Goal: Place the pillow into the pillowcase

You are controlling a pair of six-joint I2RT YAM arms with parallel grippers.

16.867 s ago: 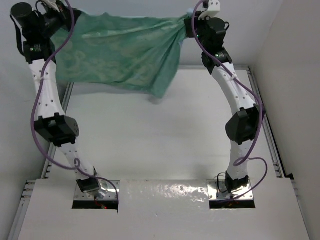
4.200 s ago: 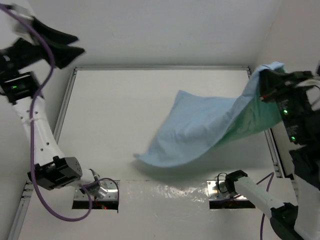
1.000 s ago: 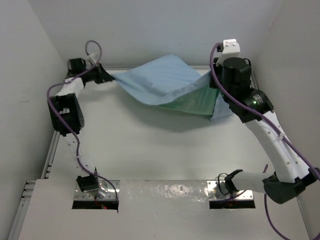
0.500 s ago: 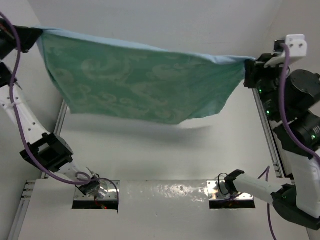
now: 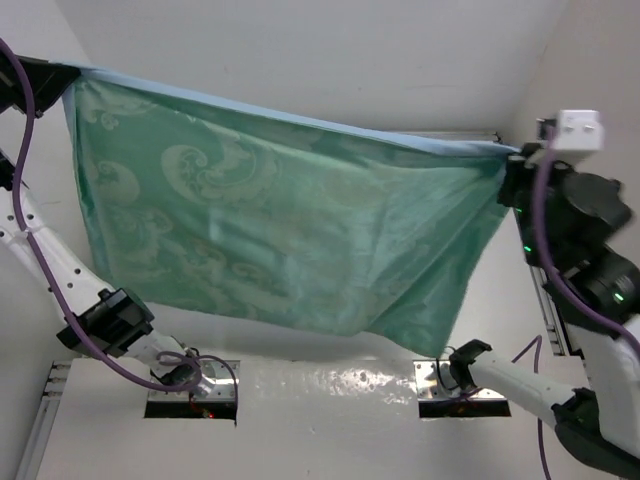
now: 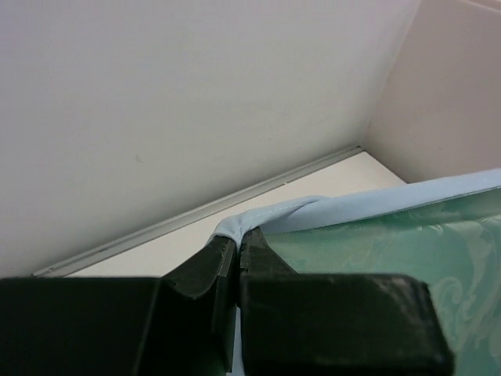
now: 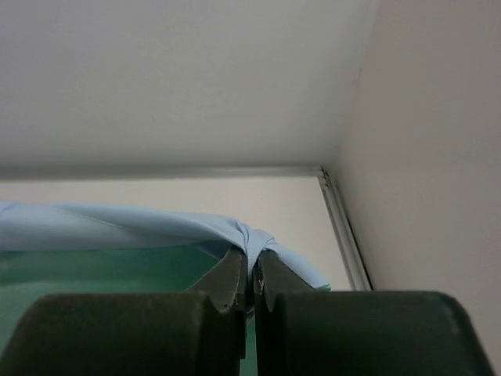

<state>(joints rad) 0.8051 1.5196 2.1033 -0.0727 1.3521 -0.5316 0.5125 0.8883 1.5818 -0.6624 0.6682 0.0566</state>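
The pillowcase hangs stretched high in the air between both arms, its sea-green scroll-patterned face toward the top camera and a light blue edge along its top. My left gripper is shut on its upper left corner; the left wrist view shows the blue corner pinched between the fingers. My right gripper is shut on the upper right corner, seen bunched between the fingers in the right wrist view. The pillow is out of view; the hanging cloth hides most of the table.
White walls close in at the back and both sides. A metal rail runs along the table's right edge. The white base plate with the arm mounts lies at the near edge.
Both grippers have lifted the pillowcase higher and toward the camera; it now hangs fuller and covers most of the table. Earlier it was held by the right gripper alone, then by both again.
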